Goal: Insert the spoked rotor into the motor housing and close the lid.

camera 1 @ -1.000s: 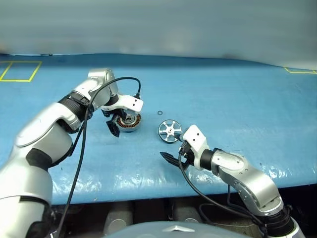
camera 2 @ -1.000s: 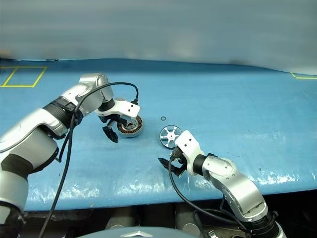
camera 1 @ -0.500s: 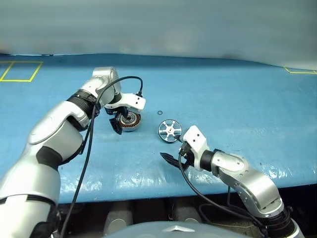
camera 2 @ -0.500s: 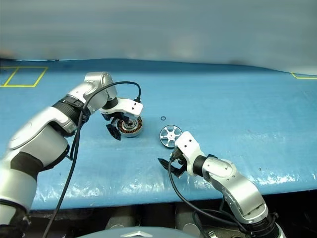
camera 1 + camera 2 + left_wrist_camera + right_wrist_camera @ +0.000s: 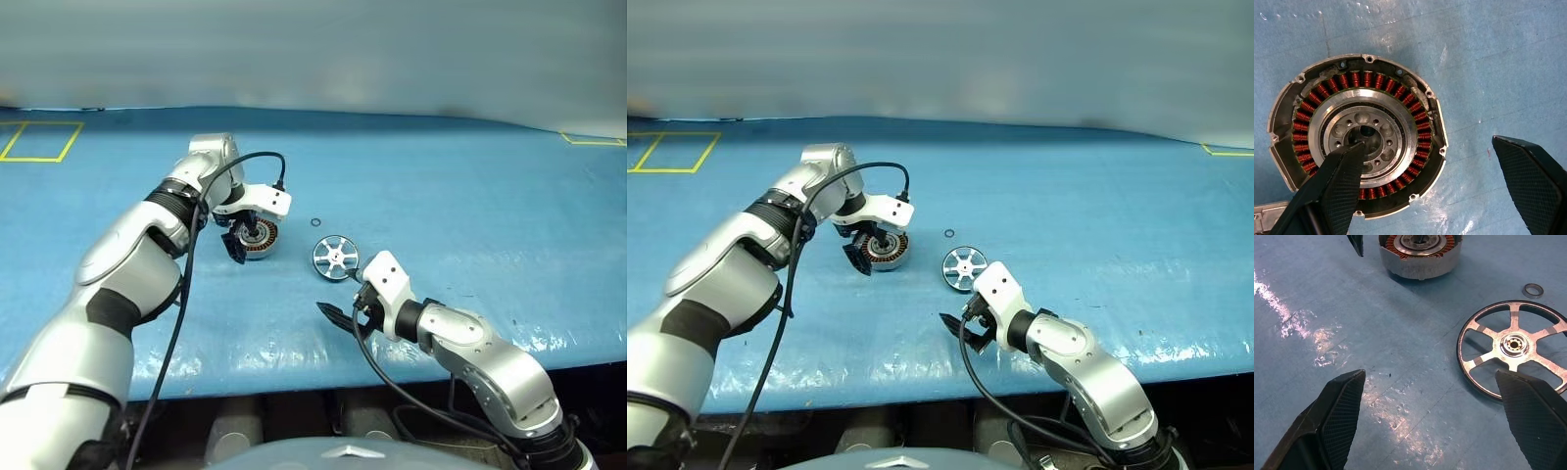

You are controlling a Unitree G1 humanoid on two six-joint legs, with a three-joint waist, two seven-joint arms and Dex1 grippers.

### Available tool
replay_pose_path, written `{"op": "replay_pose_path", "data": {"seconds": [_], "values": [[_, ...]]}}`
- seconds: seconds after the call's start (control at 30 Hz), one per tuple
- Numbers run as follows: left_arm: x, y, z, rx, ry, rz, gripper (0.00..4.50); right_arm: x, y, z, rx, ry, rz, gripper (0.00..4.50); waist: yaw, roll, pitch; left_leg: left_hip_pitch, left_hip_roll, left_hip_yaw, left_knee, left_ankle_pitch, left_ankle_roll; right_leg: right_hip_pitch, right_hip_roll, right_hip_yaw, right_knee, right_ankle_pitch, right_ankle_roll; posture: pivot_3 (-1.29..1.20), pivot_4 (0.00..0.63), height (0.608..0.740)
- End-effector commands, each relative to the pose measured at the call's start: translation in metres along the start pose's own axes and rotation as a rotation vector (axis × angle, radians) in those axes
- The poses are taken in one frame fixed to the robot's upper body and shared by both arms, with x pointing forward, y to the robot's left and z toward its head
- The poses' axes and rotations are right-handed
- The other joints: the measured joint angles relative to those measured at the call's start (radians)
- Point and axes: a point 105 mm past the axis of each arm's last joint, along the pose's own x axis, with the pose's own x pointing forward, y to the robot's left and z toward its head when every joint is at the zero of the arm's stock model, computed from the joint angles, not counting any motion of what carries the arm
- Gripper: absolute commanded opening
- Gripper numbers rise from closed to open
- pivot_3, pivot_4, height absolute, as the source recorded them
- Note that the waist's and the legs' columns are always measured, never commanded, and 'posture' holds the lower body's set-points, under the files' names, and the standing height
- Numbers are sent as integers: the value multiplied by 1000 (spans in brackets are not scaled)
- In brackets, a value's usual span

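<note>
Step in hand — left gripper (image 5: 1435, 171) over motor housing (image 5: 1359, 134), jaws apart, empty. Right gripper (image 5: 1432, 416) apart beside spoked rotor (image 5: 1513, 347) — next: pick rotor.

Both head views look forward and down across the blue worktop (image 5: 470, 196) from a little apart, sharing the whole scene. The left wrist view looks straight down, very close, onto the motor housing (image 5: 1356, 134). The right wrist view looks low and slanting across the worktop at the spoked rotor (image 5: 1513, 345), the housing and, probably, a small ring (image 5: 1533, 290).
</note>
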Motion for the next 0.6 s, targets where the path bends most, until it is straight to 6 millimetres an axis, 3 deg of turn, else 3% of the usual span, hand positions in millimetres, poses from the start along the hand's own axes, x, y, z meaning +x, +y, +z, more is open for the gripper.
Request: {"op": "replay_pose_path", "data": {"seconds": [0.03,0.13,0.33,0.6], "values": [[0,5,0,11,1,45,4136,-4,1,12,-21,-51,-13,4500,0,0,0,0,0,0,0,0,0,0,0,0,0,0,0,0,150,740],[4,7,-1,12,1,57,3802,-4,1,12,-19,-52,-20,4500,0,0,0,0,0,0,0,0,0,0,0,0,0,0,0,0,150,740],[7,7,-3,33,19,67,1972,-2,-1,15,-18,-68,-33,4500,0,1,-1,1,0,0,1,0,0,1,0,0,1,0,0,0,150,740],[13,-1,-5,76,9,58,1961,1,-3,17,-11,-81,-37,4500,-2,1,-1,2,0,0,1,0,0,2,0,0,1,1,0,0,150,740]]}}
